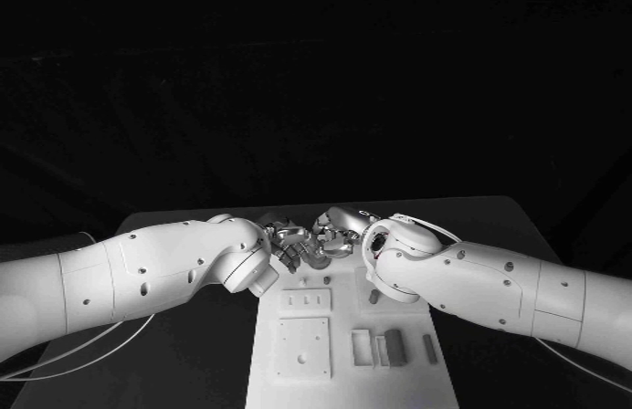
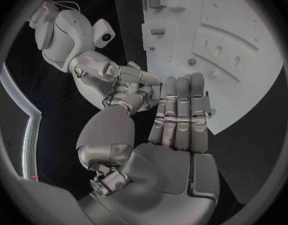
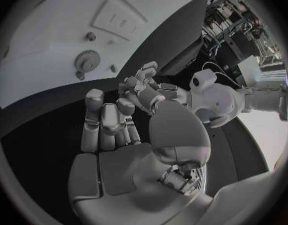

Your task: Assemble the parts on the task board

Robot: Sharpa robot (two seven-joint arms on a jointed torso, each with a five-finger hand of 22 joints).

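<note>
No text, label, brand, number or sign can be read anywhere in these views. The white task board [image 1: 353,372] on the bench shows plain raised and recessed shapes with no lettering. The white arm casings and the silver surfaces of the left robot hand [image 2: 175,130] and the right robot hand [image 3: 119,135] bear no legible marks either.

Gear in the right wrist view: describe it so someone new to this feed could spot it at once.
Find the white task board, the big pale plate beyond the right hand. Near the board edge closest to that hand's fingertips lies the gear, a flat grey disc. Its toothed rim sets it apart from the smaller, smooth knob next to it.
</note>
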